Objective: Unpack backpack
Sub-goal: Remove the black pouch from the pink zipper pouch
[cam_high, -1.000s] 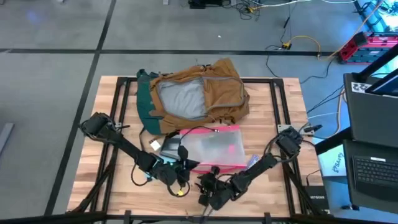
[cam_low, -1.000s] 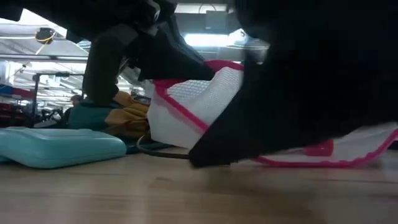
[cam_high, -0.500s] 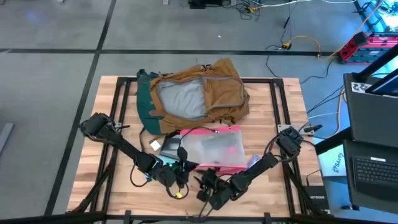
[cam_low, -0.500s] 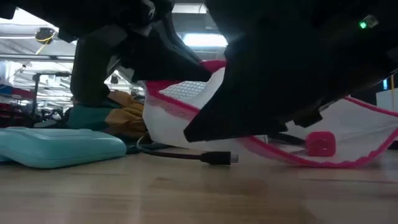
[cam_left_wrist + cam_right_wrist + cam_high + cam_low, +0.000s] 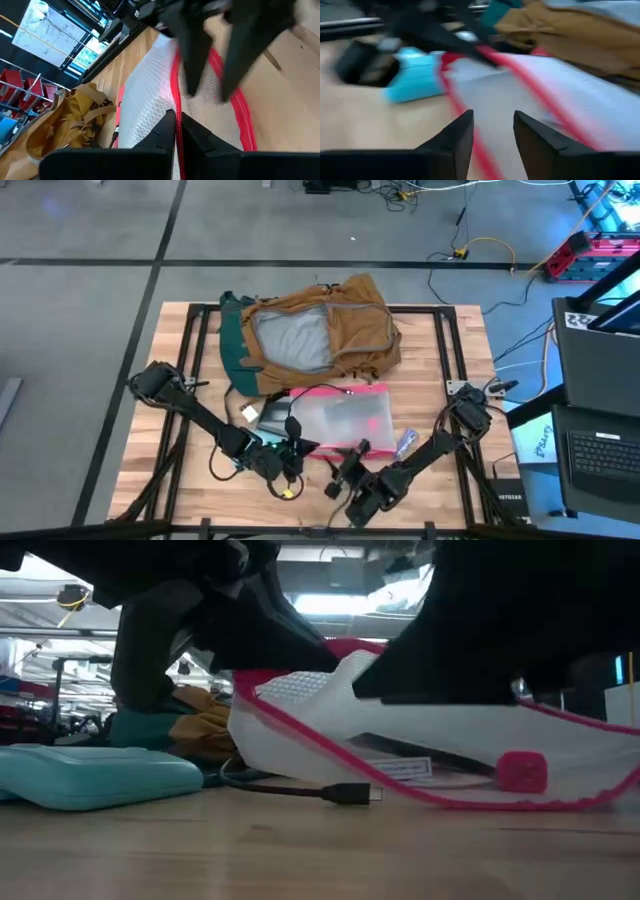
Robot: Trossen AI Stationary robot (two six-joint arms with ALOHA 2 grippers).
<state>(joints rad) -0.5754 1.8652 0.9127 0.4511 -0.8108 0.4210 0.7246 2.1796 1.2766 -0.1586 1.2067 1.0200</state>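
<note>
The tan-brown backpack (image 5: 315,335) lies open at the table's far middle, grey lining up, resting on its teal back panel. In front of it lies a clear pink-edged zip pouch (image 5: 340,418), also in the low view (image 5: 420,740). My left gripper (image 5: 300,446) is shut on the pouch's near left corner. My right gripper (image 5: 350,458) hovers open just off the pouch's near edge, its fingers (image 5: 455,145) apart and touching nothing. My left gripper pinches the pouch's pink edge (image 5: 176,107) between its two fingers, at the near left corner. The fingers come slanting from the table's near left side. That corner (image 5: 262,680) is held raised while the pouch's remaining part rests on the table.
A teal case (image 5: 90,775) lies on the table by my left arm. A dark cable with a plug (image 5: 345,793) runs out from under the pouch. A small yellow thing (image 5: 288,490) lies near the front edge, and a bluish thing (image 5: 405,442) lies right of the pouch.
My right gripper has risen and gone a little toward the table's right edge, uncovering the pouch's near edge and the cable plug. My left gripper has kept its hold on the raised corner.
</note>
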